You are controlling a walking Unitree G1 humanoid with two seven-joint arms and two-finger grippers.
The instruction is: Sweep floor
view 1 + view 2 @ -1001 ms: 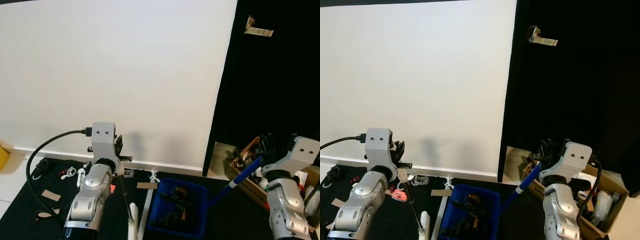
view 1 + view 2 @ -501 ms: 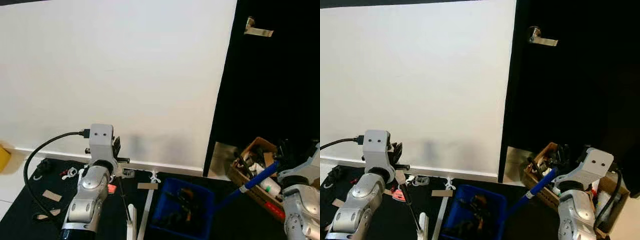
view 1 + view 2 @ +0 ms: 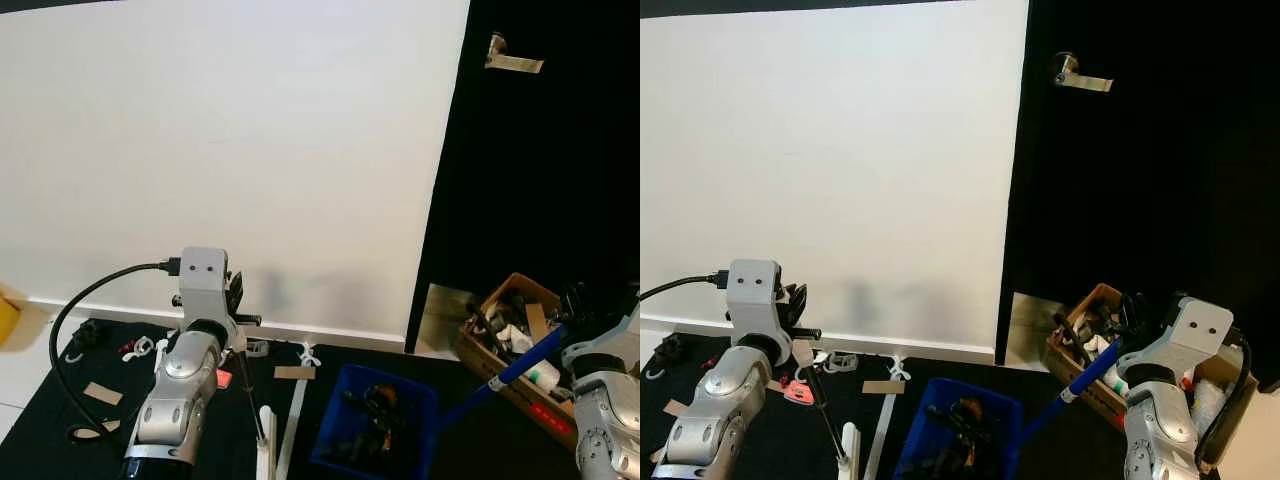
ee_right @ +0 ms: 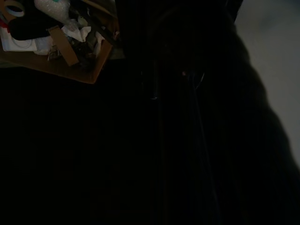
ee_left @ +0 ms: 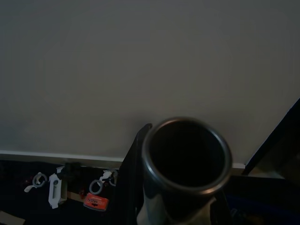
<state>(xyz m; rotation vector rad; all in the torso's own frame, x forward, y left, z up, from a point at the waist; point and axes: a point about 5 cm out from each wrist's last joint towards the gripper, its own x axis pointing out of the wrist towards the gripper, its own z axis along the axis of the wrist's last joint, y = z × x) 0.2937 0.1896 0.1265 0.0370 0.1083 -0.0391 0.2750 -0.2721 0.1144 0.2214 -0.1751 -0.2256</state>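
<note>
A wall (image 3: 250,150) stands ahead, with a door (image 3: 550,180) to its right. On the floor mat (image 3: 60,410) at the left lie clips (image 3: 150,347) and tape scraps (image 3: 100,391). A bin (image 3: 385,425) sits in the middle, and a cardboard box (image 3: 510,335) lies right of it, before the door.

Glossy blue plastic bin (image 3: 385,425), brown cardboard box (image 3: 510,345), seemingly matt black floor mat (image 3: 120,400).

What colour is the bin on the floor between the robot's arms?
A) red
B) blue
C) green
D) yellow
B: the bin on the dark floor mat is blue, with dark bits of rubbish inside it.
</note>
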